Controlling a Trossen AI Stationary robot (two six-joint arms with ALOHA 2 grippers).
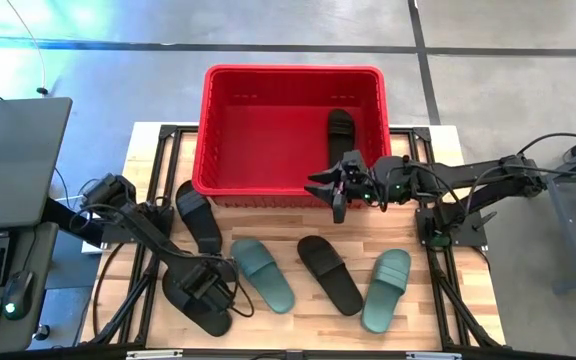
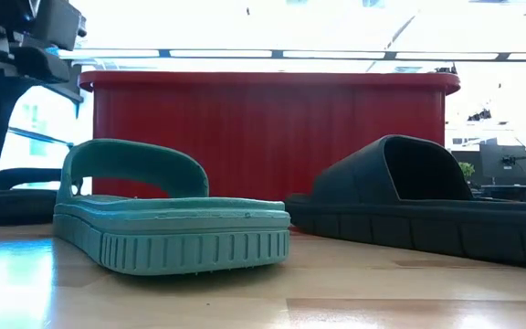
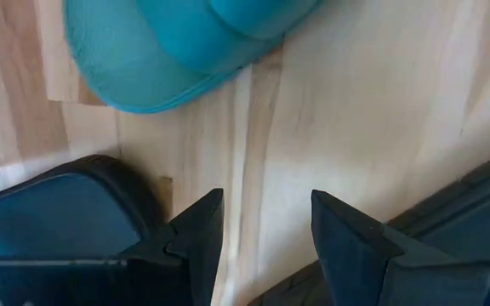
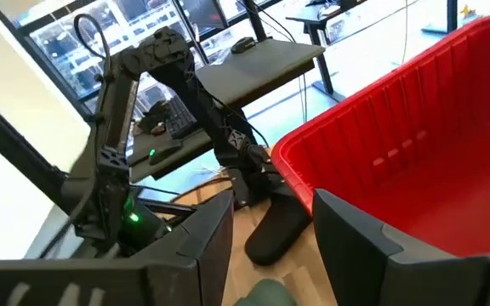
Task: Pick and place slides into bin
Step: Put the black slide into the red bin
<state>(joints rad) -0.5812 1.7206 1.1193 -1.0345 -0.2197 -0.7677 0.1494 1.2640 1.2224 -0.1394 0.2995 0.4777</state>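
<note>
Two dark jointed arms, black looping cables, wedge-shaped black fingers point(image 3: 347, 242)

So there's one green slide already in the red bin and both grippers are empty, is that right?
Not quite. In the high view the slide in the bin is black, not green; both green slides lie on the table. The red bin holds just that one, and the left gripper and right gripper are empty.
</note>
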